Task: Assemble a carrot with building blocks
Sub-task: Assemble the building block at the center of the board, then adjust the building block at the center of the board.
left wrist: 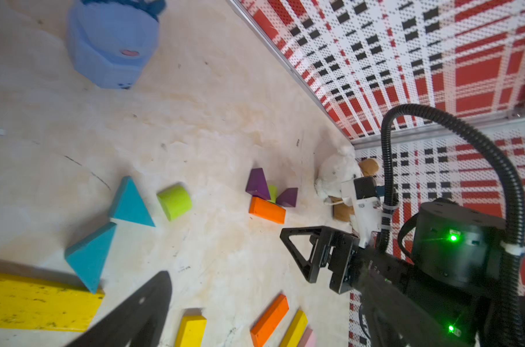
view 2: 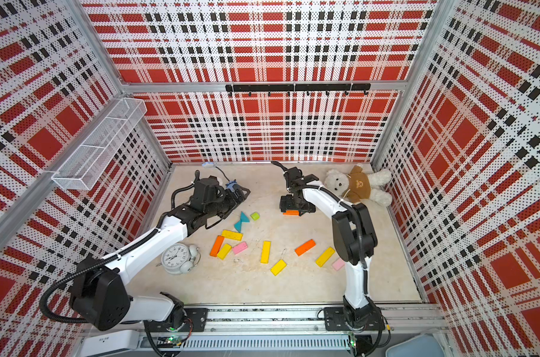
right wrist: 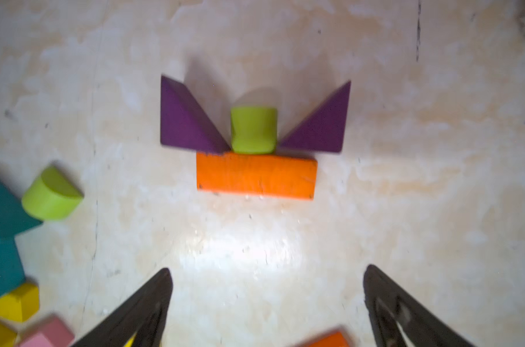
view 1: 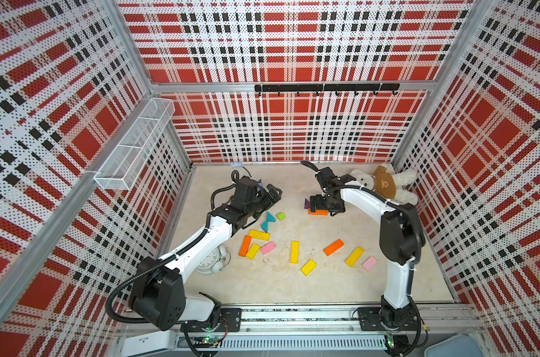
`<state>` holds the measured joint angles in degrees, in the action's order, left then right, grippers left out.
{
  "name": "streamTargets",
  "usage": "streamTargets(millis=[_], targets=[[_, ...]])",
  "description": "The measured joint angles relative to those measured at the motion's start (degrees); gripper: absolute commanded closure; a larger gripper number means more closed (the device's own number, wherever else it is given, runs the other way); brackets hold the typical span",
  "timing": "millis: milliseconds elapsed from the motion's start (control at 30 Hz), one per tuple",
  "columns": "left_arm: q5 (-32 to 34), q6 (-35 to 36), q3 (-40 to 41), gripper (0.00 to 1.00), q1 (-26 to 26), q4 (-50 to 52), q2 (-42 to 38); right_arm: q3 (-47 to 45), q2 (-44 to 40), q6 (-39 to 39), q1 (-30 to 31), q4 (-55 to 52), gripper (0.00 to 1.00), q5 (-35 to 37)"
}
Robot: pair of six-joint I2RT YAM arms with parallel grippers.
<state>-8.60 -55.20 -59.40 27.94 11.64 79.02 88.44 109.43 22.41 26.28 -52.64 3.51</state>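
Note:
At the back of the table an orange bar (right wrist: 256,175) lies with a lime-green stub (right wrist: 253,130) against its long edge and a purple triangle (right wrist: 189,120) on each side of the stub. My right gripper (right wrist: 267,270) hovers open just above this group (view 1: 317,212), holding nothing. My left gripper (view 1: 275,193) is open and empty, raised beyond two teal triangles (view 1: 268,221) and a loose lime stub (view 1: 280,215). Several loose yellow bars (view 1: 294,252), orange bars (view 1: 333,247) and pink bars (view 1: 267,248) are scattered mid-table.
A white alarm clock (view 2: 177,258) lies beside the left forearm. A plush bear (view 1: 383,184) sits in the back right corner behind the right arm. A pale blue object (left wrist: 114,45) lies near the back wall. A wire basket (view 1: 132,148) hangs on the left wall.

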Motion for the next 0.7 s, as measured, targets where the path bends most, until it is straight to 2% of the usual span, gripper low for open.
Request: streamTargets(millis=[167, 333, 700], targets=[[-2.16, 0.85, 0.09, 0.01, 4.72, -2.12, -0.52, -13.29, -9.75, -5.11, 0.13, -0.48, 0.0, -3.58], [-2.86, 1.51, 0.33, 0.01, 3.37, -3.82, -3.15, -23.45, -10.88, -7.82, 0.39, 0.33, 0.0, -7.23], [-4.31, 1.75, 0.33, 0.0, 3.91, -5.6, -2.47, -26.03, -10.75, -11.1, 2.1, 4.2, 0.0, -9.51]])
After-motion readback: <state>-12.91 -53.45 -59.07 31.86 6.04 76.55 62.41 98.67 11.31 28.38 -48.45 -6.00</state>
